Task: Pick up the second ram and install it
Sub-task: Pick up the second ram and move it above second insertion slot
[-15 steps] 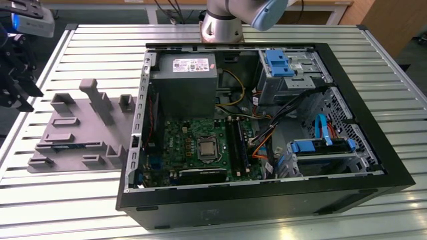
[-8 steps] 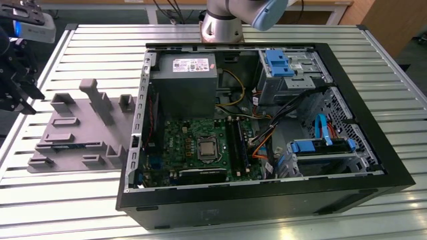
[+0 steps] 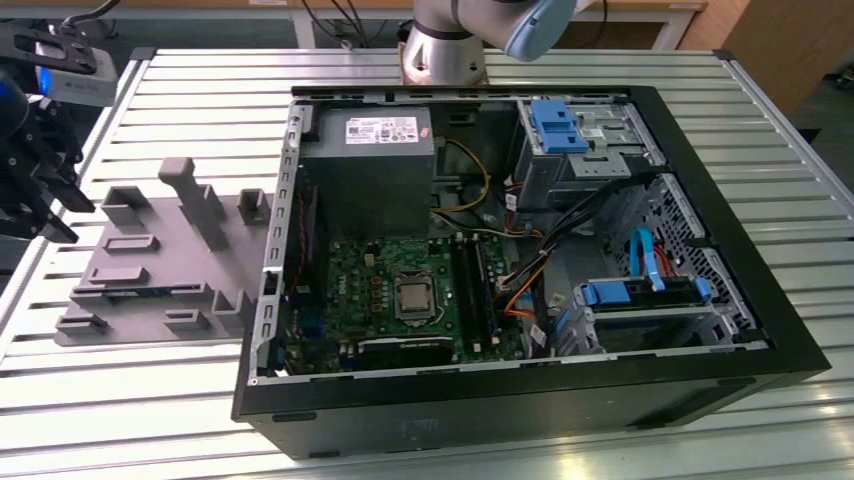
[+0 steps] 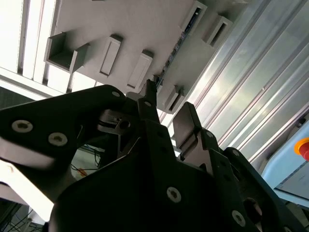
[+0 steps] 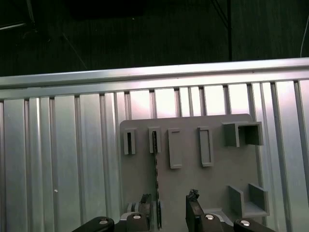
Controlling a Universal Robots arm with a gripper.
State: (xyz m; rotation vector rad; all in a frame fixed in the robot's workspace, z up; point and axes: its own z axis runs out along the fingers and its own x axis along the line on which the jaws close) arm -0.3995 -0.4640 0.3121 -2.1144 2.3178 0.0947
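The second ram (image 5: pixel 156 176) is a thin blue-green stick standing on its edge in a slot of the grey fixture plate (image 5: pixel 212 183). In the second wrist view the ram (image 4: pixel 175 44) shows as a narrow strip on the same plate. In the exterior view it is a short bluish line (image 3: pixel 139 292) near the plate's front. My gripper (image 5: pixel 169 202) hovers over the plate, open, its two black fingertips (image 5: pixel 193 197) on either side of the stick's near end and holding nothing. The exterior view puts the gripper (image 3: pixel 54 210) at the far left, above the plate's left edge.
An open black computer case (image 3: pixel 747 330) lies at the centre of the slatted metal table (image 3: pixel 200 70). Inside are a green motherboard (image 3: pixel 360 290) with long black slots (image 3: pixel 470 285), a grey power supply (image 3: pixel 367 150) and blue drive brackets (image 3: pixel 641 292). Upright grey blocks (image 3: pixel 200 200) rise from the fixture plate.
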